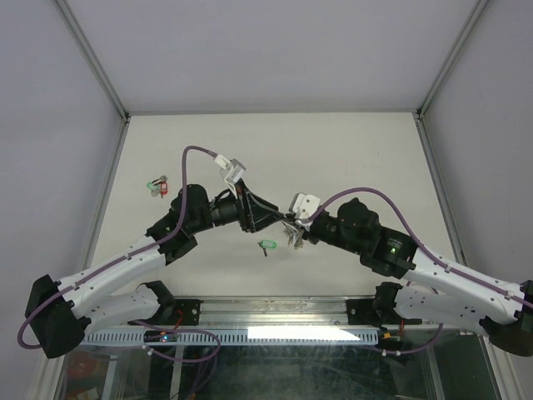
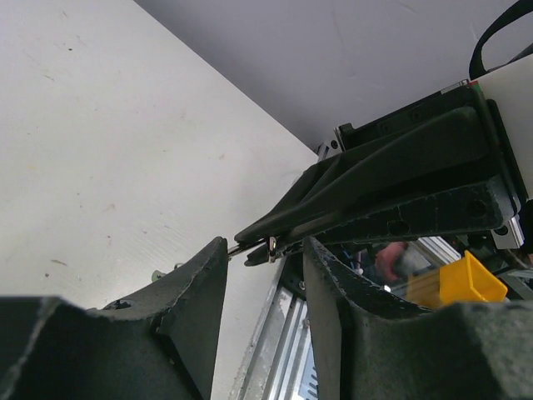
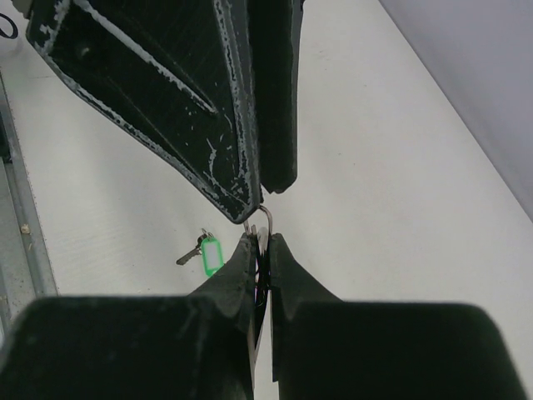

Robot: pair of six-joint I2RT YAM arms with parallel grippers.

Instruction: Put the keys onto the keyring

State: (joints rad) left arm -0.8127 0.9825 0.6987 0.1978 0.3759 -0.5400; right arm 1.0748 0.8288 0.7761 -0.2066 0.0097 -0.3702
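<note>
My right gripper point(image 3: 260, 237) is shut on the thin silver keyring point(image 3: 266, 218), and a short arc of wire sticks out past its tips. In the top view the keyring point(image 1: 291, 230) hangs above the table's middle, between both grippers. My left gripper point(image 2: 266, 243) faces it tip to tip and is open; the wire point(image 2: 246, 247) touches one of its fingertips point(image 2: 218, 248), with nothing in the gap. A key with a green tag point(image 3: 211, 253) lies flat on the table just below the grippers, seen from above as the green key point(image 1: 267, 245).
A small bunch with green and red tags point(image 1: 156, 185) lies near the table's left edge. A metal rail point(image 1: 275, 310) runs along the near edge between the arm bases. Grey walls close the back and sides. Something yellow point(image 2: 465, 282) sits beyond the rail.
</note>
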